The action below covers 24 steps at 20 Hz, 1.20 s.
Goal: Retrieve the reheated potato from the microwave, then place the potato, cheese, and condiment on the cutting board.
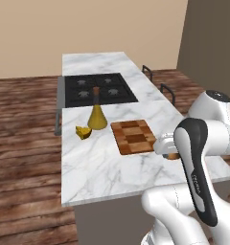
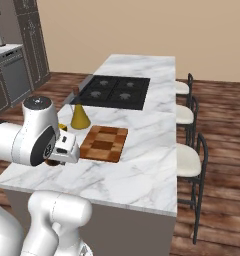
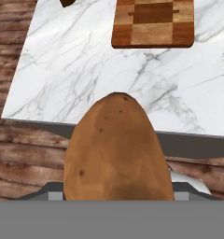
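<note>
Brown potato gripped in pincer, carried above marble worktop edge, short of checkered cutting board. Next, by judgement: forward reach, then release onto board.

The checkered wooden cutting board lies flat and bare. Left of the cutting board stand the yellow cone-shaped condiment and the cheese wedge. The brown potato hangs short of its near edge.

A white marble-topped kitchen island carries a black four-burner gas cooktop at its far end, with white-cushioned black metal stools along its right, on dark wood-plank flooring before beige walls.
</note>
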Tool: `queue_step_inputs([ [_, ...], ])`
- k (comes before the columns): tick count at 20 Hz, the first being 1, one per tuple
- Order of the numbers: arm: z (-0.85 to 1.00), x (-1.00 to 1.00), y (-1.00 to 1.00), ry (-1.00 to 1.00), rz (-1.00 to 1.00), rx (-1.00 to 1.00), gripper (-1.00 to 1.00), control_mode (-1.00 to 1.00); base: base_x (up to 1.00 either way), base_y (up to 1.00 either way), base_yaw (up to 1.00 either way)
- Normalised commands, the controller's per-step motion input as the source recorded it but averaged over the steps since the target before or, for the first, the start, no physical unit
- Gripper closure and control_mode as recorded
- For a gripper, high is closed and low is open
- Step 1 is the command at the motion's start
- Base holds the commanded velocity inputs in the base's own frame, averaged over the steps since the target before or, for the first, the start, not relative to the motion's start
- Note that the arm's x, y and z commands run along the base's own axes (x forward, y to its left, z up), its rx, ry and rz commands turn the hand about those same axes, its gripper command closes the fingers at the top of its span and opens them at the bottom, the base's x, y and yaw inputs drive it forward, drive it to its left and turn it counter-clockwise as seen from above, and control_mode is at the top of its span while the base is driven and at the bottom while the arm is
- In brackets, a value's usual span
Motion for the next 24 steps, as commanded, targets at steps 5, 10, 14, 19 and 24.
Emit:
queue_step_inputs([
  [5, 0.00, 0.00, 0.00, 0.00, 0.00, 0.00, 1.00, -1.00, 0.00, 0.00, 0.00],
  [10, 0.00, 0.00, 0.00, 0.00, 0.00, 0.00, 1.00, -1.00, 0.00, 0.00, 0.00],
  [14, 0.00, 0.12, 0.01, 0.00, 0.00, -0.01, 1.00, -1.00, 0.00, 0.00, 0.00],
  [19, -0.03, 0.45, 0.00, 0.12, 0.00, -0.02, 1.00, -1.00, 0.00, 0.00, 0.00],
  [24, 0.00, 0.75, -0.02, 0.15, 0.00, 0.00, 1.00, -1.00, 0.00, 0.00, 0.00],
])
